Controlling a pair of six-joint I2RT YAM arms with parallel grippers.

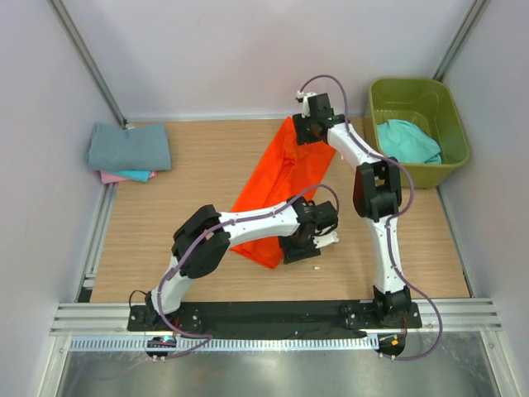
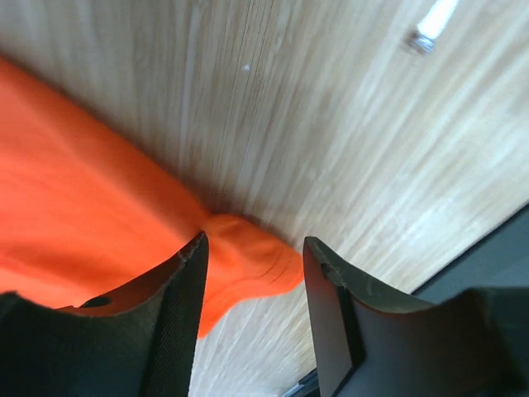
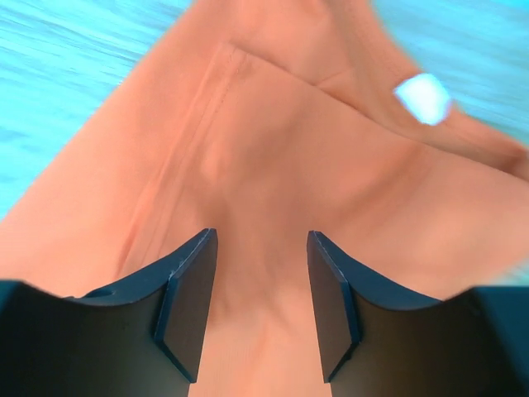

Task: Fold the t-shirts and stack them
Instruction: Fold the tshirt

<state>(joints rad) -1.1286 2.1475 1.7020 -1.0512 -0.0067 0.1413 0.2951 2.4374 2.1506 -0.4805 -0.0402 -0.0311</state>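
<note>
The bright orange t-shirt lies folded into a long strip across the middle of the wooden table, running from far right to near left. My left gripper is open at its near end; in the left wrist view its jaws straddle the orange corner on the wood. My right gripper is open above the far end; in the right wrist view the shirt fills the frame, with the small white neck label beyond the fingers. Folded grey-blue, teal and pink shirts are stacked at far left.
An olive-green tub stands at the far right with a teal shirt in it. Metal rails run along the table's left and near edges. A small white object lies on the wood near the left gripper.
</note>
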